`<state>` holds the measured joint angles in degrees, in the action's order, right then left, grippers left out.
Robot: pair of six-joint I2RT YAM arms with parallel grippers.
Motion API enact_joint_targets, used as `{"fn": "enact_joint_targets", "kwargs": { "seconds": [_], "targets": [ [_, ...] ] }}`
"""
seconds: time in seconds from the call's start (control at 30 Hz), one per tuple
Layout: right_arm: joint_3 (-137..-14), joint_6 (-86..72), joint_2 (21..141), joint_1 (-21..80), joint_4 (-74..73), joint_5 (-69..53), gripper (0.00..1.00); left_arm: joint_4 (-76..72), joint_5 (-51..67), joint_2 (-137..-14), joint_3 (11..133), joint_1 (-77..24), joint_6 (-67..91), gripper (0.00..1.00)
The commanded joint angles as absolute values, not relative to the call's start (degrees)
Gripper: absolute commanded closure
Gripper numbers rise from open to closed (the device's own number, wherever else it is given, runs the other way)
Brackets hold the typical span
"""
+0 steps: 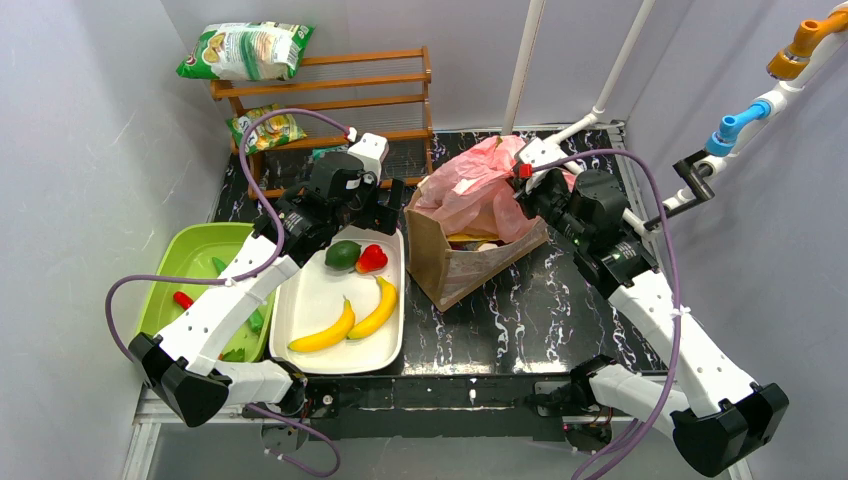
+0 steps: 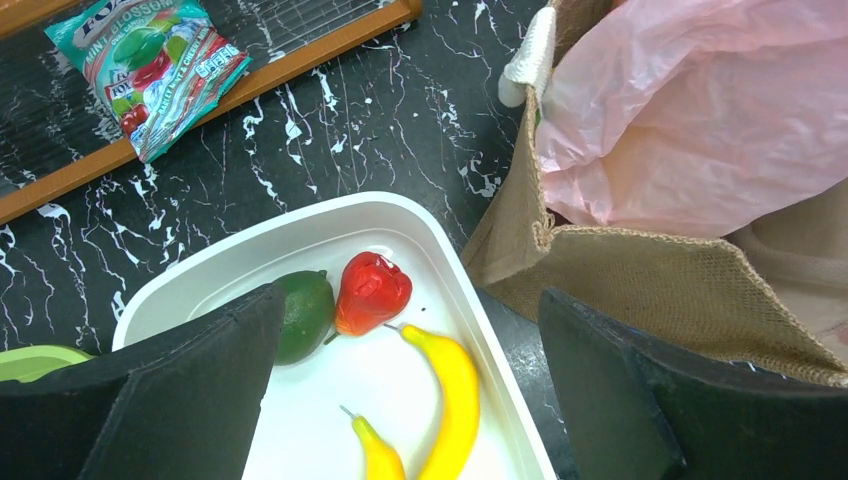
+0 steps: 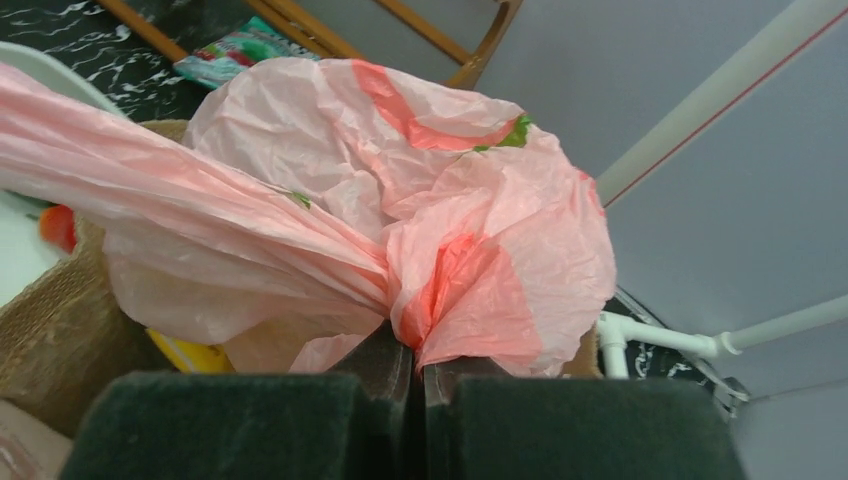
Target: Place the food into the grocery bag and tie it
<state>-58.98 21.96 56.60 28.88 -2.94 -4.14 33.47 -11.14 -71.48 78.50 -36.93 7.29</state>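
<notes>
Seen from above, a black marbled table (image 1: 520, 320) carries everything. Just past its centre, toward 1 o'clock, a stiff brown bag (image 1: 470, 275) stands tilted. The pink grocery bag (image 1: 470, 190) sits inside it and billows out of the top. Something yellow shows low in the brown bag, outside the pink plastic, likely a banana, though this is not certain.

At 8 o'clock lies a white tray (image 1: 310, 295), just beside the brown bag. The left gripper (image 2: 410, 300) hovers over the tray's far end with its jaws spread wide and nothing between them. The right gripper (image 3: 418, 345) is at 2 o'clock, its jaws pressed tight on a gathered fold of the pink plastic.

Two bananas, one (image 1: 325, 335) and the other (image 1: 378, 308), lie side by side on the tray. At their 12 o'clock are a green fruit (image 1: 342, 253) and a red fruit (image 1: 371, 258).

Loading looks to be the step in hand, and tying has not begun. The next move would have the left jaws come down across a banana's middle and lift it toward 3 o'clock, over the brown rim. The right arm would need to pull the pink mouth open, not bunched
</notes>
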Motion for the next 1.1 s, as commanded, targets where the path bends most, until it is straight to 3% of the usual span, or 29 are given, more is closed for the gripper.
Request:
{"fn": "enact_joint_targets", "kwargs": {
  "seconds": [0.0, 0.4, 0.67, 1.07],
  "targets": [
    [-57.5, 16.7, 57.6, 28.6, -2.9, -12.1, 0.99, 33.5, -11.0, -70.8, 80.0, -36.8, 7.1, 0.02],
    [-57.7, 8.3, 65.0, 28.7, -2.1, -19.8, 0.99, 33.8, -11.2, -70.7, 79.4, -36.9, 7.3, 0.02],
    [-58.4, 2.7, 71.7, 28.7, -0.6, -18.6, 0.99, 33.6, -10.1, -70.7, 79.7, -36.8, 7.2, 0.02],
    [-56.4, 3.6, 76.8, 28.2, -16.4, -13.2, 0.99, 29.1, -0.5, -69.4, 79.8, -36.8, 2.0, 0.02]
  ]
}}
